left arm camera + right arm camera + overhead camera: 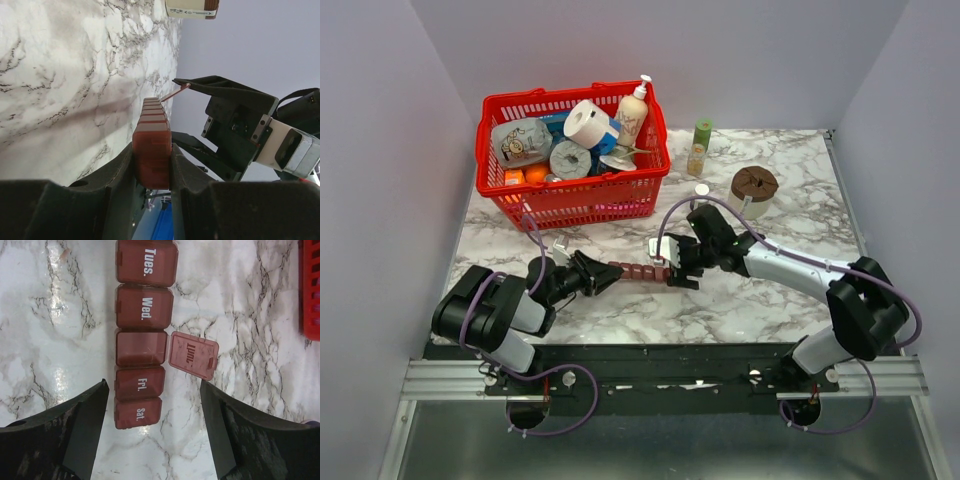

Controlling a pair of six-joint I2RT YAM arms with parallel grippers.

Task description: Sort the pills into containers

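Fingers of the left gripper pinch one end of the containers, a red-brown strip held above the marble table. Over its Sat. end the right gripper hovers spread wide, holding nothing. The Thur. lid is flipped open.

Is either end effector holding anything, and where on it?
The left end effector clamps the long dark red-brown plastic pill strip by its end compartment's sides. The right end effector hangs open over it, holding nothing.
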